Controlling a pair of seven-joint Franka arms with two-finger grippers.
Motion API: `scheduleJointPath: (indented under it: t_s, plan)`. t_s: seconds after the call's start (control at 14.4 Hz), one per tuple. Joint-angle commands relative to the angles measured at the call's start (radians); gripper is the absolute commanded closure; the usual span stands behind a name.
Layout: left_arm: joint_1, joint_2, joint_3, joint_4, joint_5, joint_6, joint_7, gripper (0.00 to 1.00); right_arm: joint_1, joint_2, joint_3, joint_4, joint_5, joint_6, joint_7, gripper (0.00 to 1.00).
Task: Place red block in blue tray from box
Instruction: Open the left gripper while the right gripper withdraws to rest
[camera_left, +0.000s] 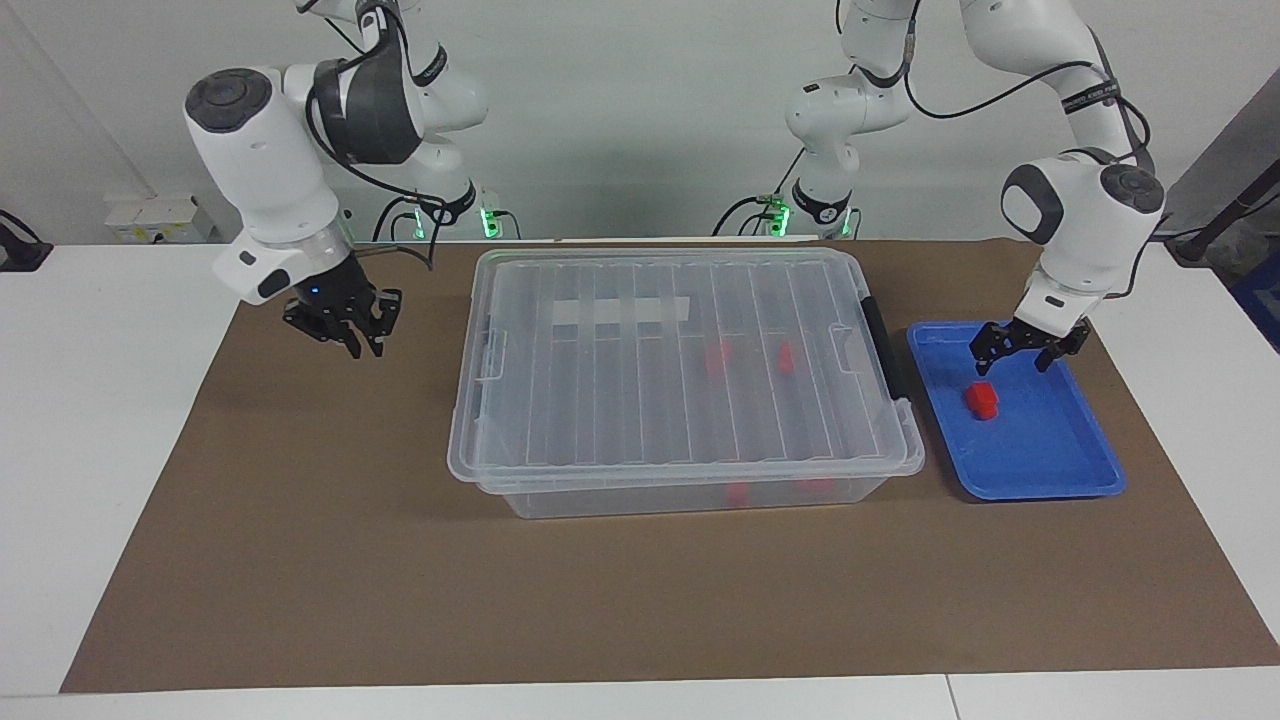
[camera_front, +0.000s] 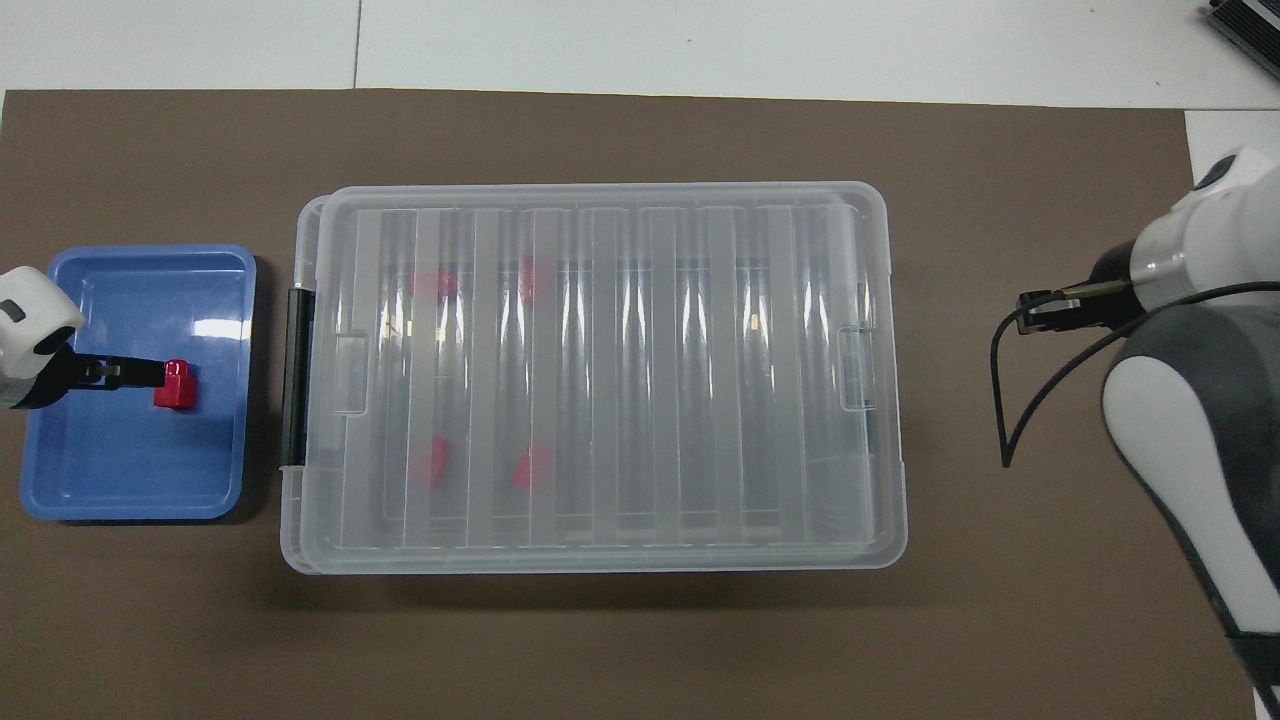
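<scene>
One red block (camera_left: 982, 400) lies in the blue tray (camera_left: 1040, 450) at the left arm's end of the table. My left gripper (camera_left: 1013, 365) hangs open and empty just above the tray, over the block's robot-side edge. In the overhead view my left gripper (camera_front: 135, 373) points at the block (camera_front: 176, 385) in the tray (camera_front: 120, 470). The clear box (camera_left: 600, 400) stands mid-table with its lid closed. Four more red blocks (camera_left: 718, 355) show blurred through the lid. My right gripper (camera_left: 365, 345) moves through the air over the brown mat, beside the box.
The box's black latch handle (camera_left: 880, 345) faces the tray, with a narrow gap between them. A brown mat (camera_left: 300, 550) covers the table. In the overhead view the box (camera_front: 650, 380) fills the middle and my right gripper (camera_front: 1030, 310) is off its end.
</scene>
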Motion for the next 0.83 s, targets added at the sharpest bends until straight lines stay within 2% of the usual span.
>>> scheduleJointPath:
  t_s: [0.0, 0.28, 0.49, 0.76]
  plan:
    - [-0.021, -0.026, -0.004, 0.056, -0.015, -0.1, 0.021, 0.0, -0.036, -0.022, -0.002, 0.059, -0.037, -0.101, 0.044, 0.0]
    - [-0.058, -0.115, -0.007, 0.111, -0.015, -0.212, 0.018, 0.0, -0.106, -0.016, 0.0, 0.215, -0.015, -0.31, 0.104, 0.0]
    - [-0.071, -0.164, -0.013, 0.119, -0.015, -0.272, 0.009, 0.0, -0.122, -0.019, 0.0, 0.22, 0.036, -0.358, 0.138, 0.0]
    - [-0.071, -0.209, -0.036, 0.144, -0.018, -0.329, -0.016, 0.0, -0.111, -0.022, 0.009, 0.214, 0.022, -0.341, 0.124, 0.0]
